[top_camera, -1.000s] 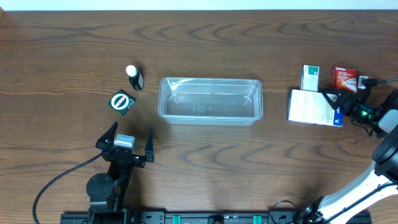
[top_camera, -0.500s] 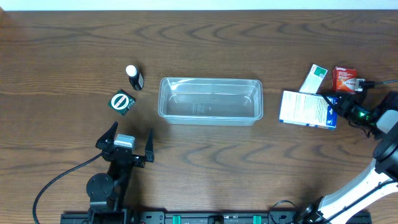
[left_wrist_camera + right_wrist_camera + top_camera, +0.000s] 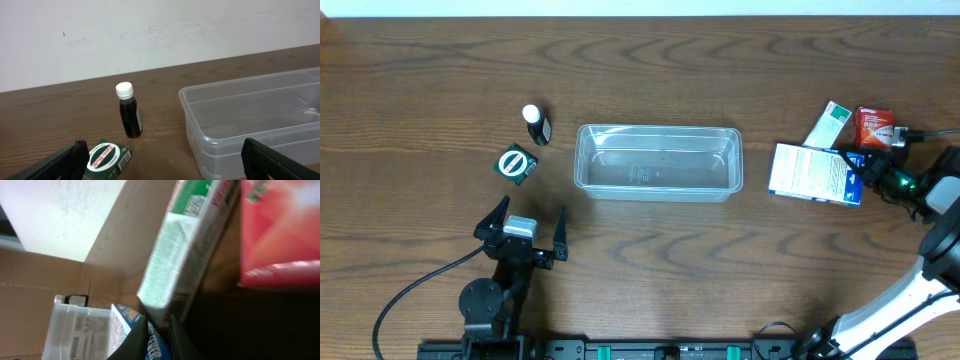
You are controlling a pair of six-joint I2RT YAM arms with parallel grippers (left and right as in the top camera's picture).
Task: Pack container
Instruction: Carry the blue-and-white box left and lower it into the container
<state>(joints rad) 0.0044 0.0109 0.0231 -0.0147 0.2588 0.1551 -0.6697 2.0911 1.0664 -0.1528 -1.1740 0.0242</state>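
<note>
The clear plastic container (image 3: 658, 160) lies empty at the table's middle and also shows in the left wrist view (image 3: 255, 120). My right gripper (image 3: 854, 171) is at the far right, shut on the right edge of a blue-and-white box (image 3: 810, 172). The right wrist view shows the box's blue edge (image 3: 156, 347) pinched between the dark fingers (image 3: 136, 339) of the right gripper (image 3: 159, 340). My left gripper (image 3: 525, 226) hovers open near the front left, nothing between its fingers (image 3: 75, 156).
A green-and-white box (image 3: 828, 124) leans tilted beside a red box (image 3: 873, 126) behind the held box. Left of the container stand a small dark bottle with a white cap (image 3: 535, 124) and a green Zam-Buk box (image 3: 516, 164).
The right gripper has closed on the blue-and-white box, which slid a little left. The green-and-white box has tilted. The left arm has not moved.
</note>
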